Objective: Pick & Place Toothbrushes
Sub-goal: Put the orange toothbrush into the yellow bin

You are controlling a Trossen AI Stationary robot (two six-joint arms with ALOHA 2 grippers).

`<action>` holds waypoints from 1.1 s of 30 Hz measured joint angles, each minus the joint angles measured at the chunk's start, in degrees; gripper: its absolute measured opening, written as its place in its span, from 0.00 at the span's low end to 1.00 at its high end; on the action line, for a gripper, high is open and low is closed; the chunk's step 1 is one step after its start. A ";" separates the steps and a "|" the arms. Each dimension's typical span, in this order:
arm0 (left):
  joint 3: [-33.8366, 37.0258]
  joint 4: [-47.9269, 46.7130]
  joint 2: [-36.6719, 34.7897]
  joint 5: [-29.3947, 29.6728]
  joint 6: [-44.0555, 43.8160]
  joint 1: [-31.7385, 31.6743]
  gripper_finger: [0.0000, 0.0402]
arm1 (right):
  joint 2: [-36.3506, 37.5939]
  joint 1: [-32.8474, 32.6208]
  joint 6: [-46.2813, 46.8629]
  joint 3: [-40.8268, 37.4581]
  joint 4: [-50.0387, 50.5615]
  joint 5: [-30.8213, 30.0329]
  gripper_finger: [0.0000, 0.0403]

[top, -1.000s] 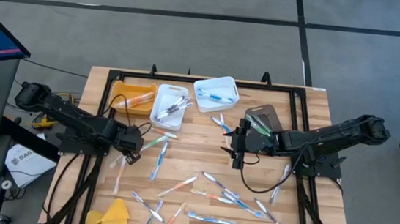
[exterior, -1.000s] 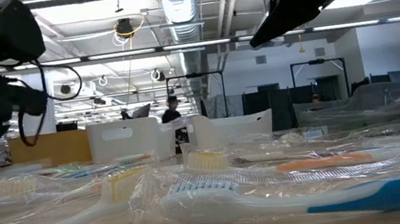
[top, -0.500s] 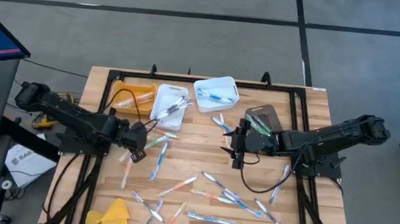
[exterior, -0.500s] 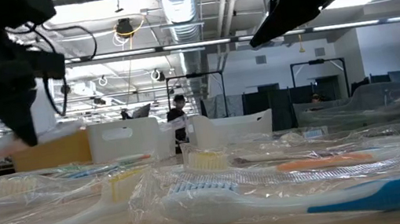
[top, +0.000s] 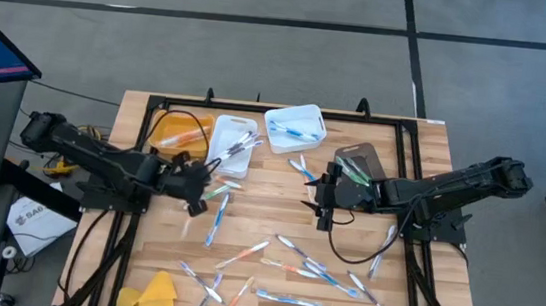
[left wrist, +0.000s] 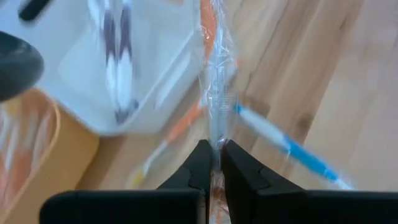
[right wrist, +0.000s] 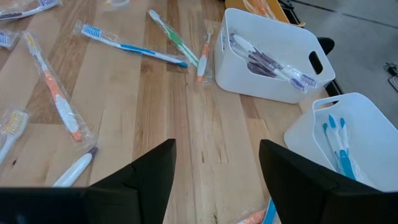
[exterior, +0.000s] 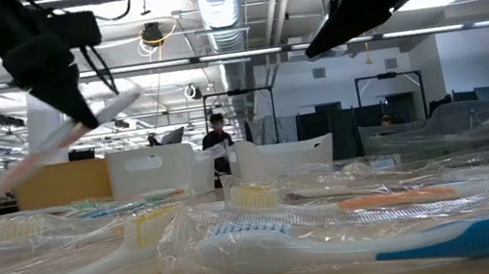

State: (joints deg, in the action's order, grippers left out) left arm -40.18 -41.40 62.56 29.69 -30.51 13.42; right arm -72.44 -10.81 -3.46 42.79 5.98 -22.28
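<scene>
A wrapped toothbrush (left wrist: 214,81) is clamped in the left gripper (left wrist: 211,163), lifted for binning; the right gripper (right wrist: 214,163) fingers are held apart.

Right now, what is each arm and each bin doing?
Left gripper: fingers shut on a wrapped toothbrush, lifted off the table.
Right gripper: fingers open, holding nothing, above the table.
Orange bin: holds toothbrushes.
Middle white bin: holds toothbrushes.
Tilted white bin: holds blue toothbrushes.
</scene>
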 joint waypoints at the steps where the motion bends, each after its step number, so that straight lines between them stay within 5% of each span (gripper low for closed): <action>1: 0.00 1.30 -0.24 0.58 1.40 0.18 0.03 | 0.00 0.00 0.00 0.00 0.00 0.00 0.56; 18: -0.07 28.85 -8.28 7.69 24.56 3.03 0.04 | -0.02 -0.02 2.49 0.04 -4.38 0.07 0.56; 26: 0.11 32.68 -7.86 7.63 27.71 3.03 0.04 | -0.02 0.31 3.52 0.06 -5.77 1.80 0.56; 33: 1.62 28.11 -6.43 -3.68 25.74 3.61 0.05 | -0.02 0.37 3.48 0.06 -5.70 2.97 0.56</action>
State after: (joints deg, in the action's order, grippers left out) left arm -38.57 -13.29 56.13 26.02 -4.77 17.02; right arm -72.47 -10.44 0.01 42.85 0.27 -19.31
